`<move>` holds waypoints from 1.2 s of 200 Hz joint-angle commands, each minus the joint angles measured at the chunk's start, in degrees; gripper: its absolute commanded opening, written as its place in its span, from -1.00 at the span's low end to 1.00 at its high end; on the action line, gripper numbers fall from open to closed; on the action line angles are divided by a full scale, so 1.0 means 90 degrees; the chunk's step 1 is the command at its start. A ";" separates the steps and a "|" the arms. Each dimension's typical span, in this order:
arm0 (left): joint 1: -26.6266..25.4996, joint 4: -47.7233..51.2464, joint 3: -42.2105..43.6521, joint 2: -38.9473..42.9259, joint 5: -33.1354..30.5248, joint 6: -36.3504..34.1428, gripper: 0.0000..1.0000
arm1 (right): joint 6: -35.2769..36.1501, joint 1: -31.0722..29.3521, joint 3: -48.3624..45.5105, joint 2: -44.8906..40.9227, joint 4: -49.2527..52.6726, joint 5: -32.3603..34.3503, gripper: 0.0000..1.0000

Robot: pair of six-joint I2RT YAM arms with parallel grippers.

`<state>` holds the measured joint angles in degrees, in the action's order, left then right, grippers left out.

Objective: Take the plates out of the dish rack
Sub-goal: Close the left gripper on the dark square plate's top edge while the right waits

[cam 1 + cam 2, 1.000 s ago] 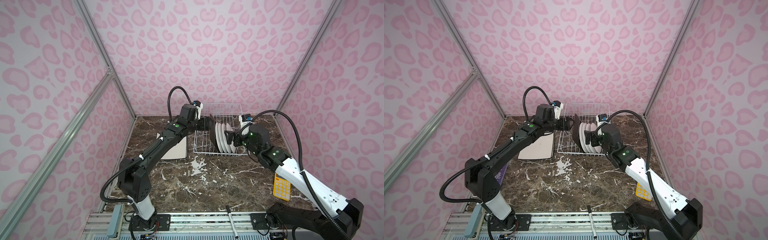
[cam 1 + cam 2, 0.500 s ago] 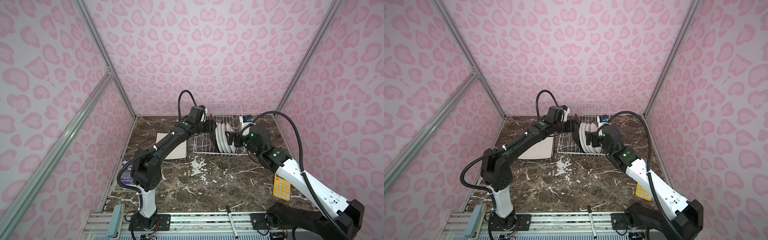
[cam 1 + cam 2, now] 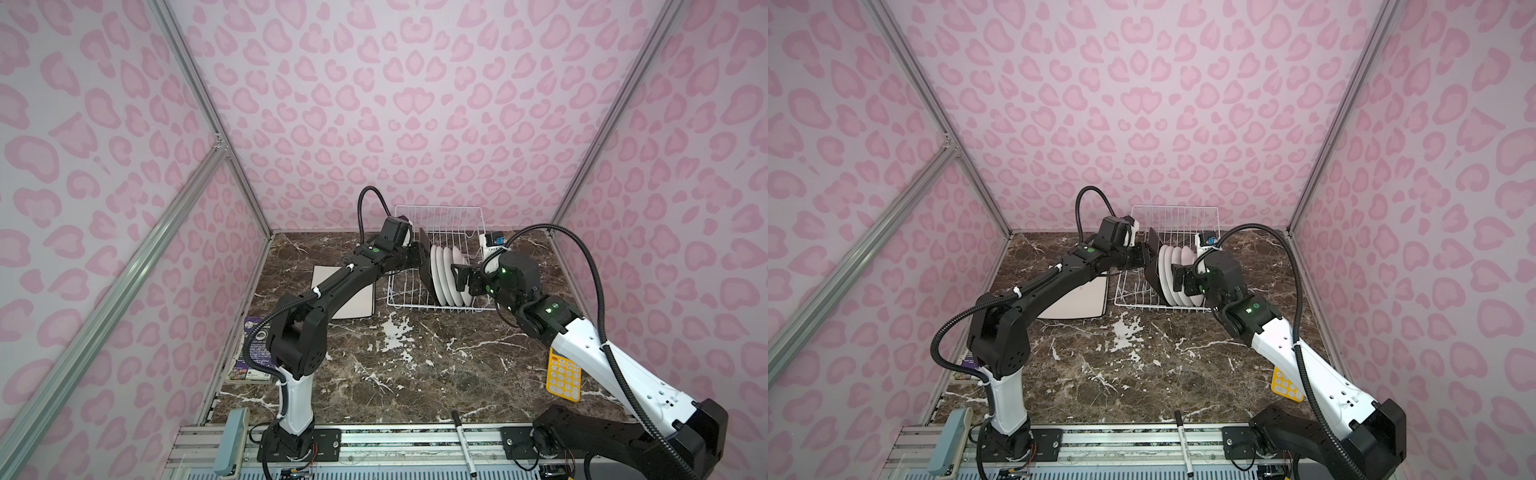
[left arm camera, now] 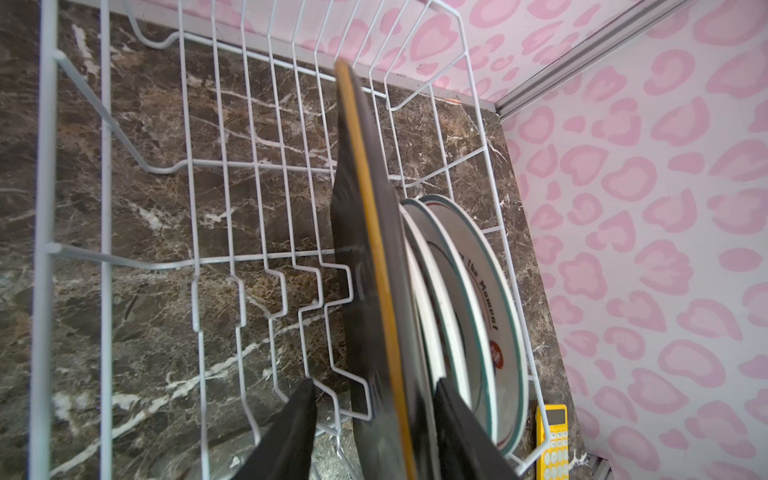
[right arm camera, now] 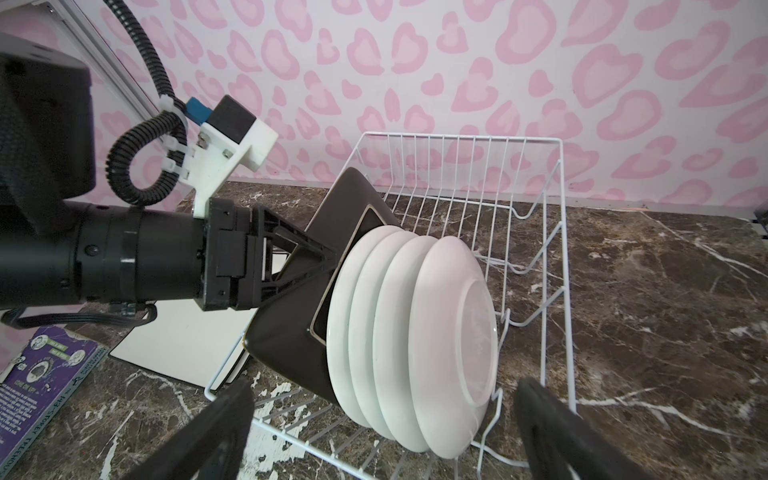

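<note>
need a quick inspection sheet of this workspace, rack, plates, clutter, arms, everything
surface: brown marble tabletop, white veining, nothing spilled seen
job's things: dish rack at the back holds one dark square plate and four round white plates on edge; white square plate lies flat left of the rack
clutter: yellow calculator front right, partly hidden by the right arm; purple book at the left edge; marker pen on the front rail
end effectors: left end effector open, jaws straddling the dark plate's edge; right end effector open wide before the round plates, holding nothing
cables: left arm's black conduit and right arm's black conduit arch free
surroundings: pink leopard-print walls, aluminium frame posts
</note>
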<state>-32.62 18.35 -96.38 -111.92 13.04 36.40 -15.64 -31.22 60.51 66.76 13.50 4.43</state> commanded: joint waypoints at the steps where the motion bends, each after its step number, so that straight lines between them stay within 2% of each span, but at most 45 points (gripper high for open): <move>1: 0.0002 -0.0316 0.0076 -0.0055 -0.0090 0.0240 -0.10 | -0.0059 0.0012 -0.0035 0.0011 -0.0044 0.0021 0.98; 39: 0.0002 -0.0393 0.0094 -0.0074 -0.0031 0.0291 -0.15 | -0.0059 0.0032 -0.0052 0.0032 -0.0053 0.0025 0.98; 62: -0.0009 -0.0406 0.0121 -0.0055 -0.0030 0.0330 -0.25 | -0.0105 0.0038 -0.0058 0.0043 -0.0068 0.0016 0.98; 94: -0.0035 -0.0395 0.0150 -0.0055 -0.0058 0.0351 -0.25 | -0.0117 0.0032 -0.0034 0.0082 -0.0064 -0.0004 0.98; 98: -0.0037 -0.0394 0.0152 -0.0055 -0.0056 0.0351 -0.33 | -0.0118 0.0034 -0.0027 0.0082 -0.0064 0.0006 0.98; 200: -0.0049 -0.0577 0.0297 -0.0036 0.0124 0.0671 -0.69 | -0.0147 0.0051 -0.0011 0.0159 -0.0075 -0.0017 0.98; 240: -0.0057 -0.0700 0.0330 -0.0016 0.0288 0.0813 -0.92 | -0.0170 0.0051 -0.0001 0.0169 -0.0092 -0.0020 0.98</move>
<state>-33.06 11.60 -94.00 -112.18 14.74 45.69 -16.93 -30.74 60.42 68.12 13.41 4.23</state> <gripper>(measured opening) 0.088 0.990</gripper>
